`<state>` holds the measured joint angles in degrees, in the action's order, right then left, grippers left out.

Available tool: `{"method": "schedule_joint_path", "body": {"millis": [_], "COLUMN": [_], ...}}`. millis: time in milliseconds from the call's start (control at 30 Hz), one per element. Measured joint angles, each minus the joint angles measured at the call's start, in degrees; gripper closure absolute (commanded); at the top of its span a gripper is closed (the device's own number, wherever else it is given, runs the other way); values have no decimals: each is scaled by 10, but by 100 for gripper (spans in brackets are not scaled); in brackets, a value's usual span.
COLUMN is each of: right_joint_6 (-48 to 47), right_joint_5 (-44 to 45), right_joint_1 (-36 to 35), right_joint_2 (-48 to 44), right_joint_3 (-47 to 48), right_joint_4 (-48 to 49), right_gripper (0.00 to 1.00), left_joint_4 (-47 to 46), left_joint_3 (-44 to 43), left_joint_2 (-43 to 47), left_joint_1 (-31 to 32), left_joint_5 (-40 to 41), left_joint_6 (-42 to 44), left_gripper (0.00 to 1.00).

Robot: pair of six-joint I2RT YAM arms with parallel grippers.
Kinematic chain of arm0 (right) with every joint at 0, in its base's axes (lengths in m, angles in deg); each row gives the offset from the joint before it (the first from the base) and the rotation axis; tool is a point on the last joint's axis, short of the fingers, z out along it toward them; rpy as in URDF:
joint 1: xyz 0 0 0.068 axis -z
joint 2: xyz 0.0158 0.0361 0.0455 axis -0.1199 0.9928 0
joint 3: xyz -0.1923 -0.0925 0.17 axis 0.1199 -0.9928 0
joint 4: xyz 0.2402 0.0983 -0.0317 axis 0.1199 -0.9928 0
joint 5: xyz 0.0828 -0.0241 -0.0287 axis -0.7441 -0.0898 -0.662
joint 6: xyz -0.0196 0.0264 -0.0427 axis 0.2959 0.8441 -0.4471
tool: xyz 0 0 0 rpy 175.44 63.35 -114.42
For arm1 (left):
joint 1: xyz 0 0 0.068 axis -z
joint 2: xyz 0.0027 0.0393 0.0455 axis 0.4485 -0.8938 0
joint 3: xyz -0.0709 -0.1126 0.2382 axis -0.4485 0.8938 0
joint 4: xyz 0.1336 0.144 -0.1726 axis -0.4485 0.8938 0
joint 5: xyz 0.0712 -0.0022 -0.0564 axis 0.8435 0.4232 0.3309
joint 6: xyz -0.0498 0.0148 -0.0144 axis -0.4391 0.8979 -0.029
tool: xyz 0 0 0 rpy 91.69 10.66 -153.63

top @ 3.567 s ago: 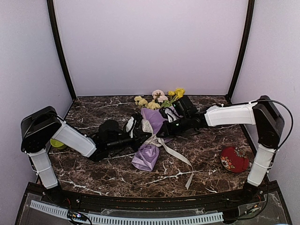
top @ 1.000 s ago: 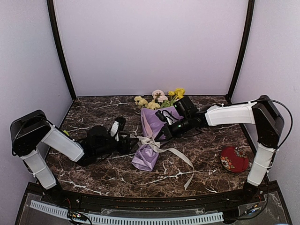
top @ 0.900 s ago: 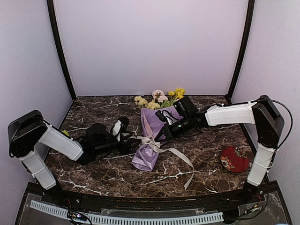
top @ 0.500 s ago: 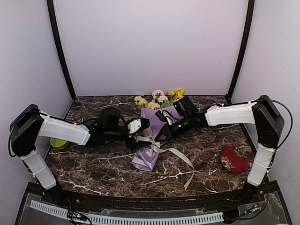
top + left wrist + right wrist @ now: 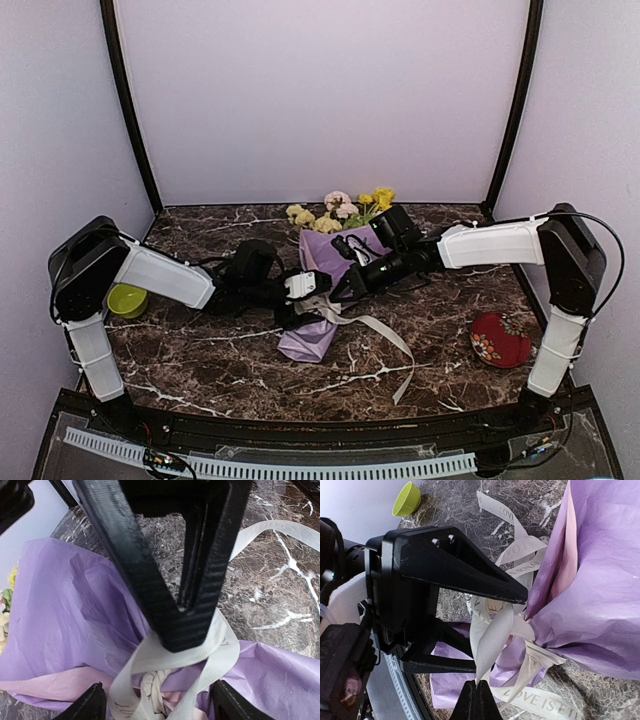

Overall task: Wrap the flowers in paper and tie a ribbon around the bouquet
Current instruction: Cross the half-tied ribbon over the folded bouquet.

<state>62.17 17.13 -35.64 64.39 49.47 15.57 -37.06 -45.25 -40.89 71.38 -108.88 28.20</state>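
Note:
The bouquet lies mid-table: yellow and pink flowers [image 5: 335, 210] stick out of the far end of the lilac paper [image 5: 308, 342]. The cream ribbon [image 5: 385, 335] is knotted round its waist, with a long tail trailing to the near right. My left gripper [image 5: 306, 296] is open, and its jaws straddle the ribbon knot [image 5: 152, 690] without touching it [image 5: 157, 707]. My right gripper [image 5: 341, 287] is shut on a strand of ribbon [image 5: 495, 635] that rises from the knot to its tips [image 5: 476, 692]. Its dark fingers [image 5: 170, 580] hang over the knot in the left wrist view.
A small green cup [image 5: 127, 300] stands at the far left by my left arm. A red round pouch [image 5: 498, 340] lies at the right, near my right arm's base. Lilac walls close in the marble table [image 5: 220, 350] on three sides.
My left arm has come down, bringing its open gripper onto the ribbon knot. The right arm and its grip have not moved.

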Motion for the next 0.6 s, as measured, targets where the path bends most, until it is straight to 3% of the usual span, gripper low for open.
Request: {"method": "schedule_joint_path", "body": {"millis": [367, 467, 600], "right_joint_6": [2, 3, 3], "right_joint_5": [0, 0, 0], "right_joint_1": [0, 0, 0], "right_joint_2": [0, 0, 0], "right_joint_3": [0, 0, 0], "right_joint_4": [0, 0, 0], "right_gripper": [100, 100, 100], "left_joint_4": [-59, -59, -73], "left_joint_3": [7, 7, 7], "left_joint_2": [0, 0, 0], "left_joint_1": [0, 0, 0], "left_joint_5": [6, 1, 13], "left_joint_6": [-25, -30, -37], "left_gripper": [34, 43, 46]}}
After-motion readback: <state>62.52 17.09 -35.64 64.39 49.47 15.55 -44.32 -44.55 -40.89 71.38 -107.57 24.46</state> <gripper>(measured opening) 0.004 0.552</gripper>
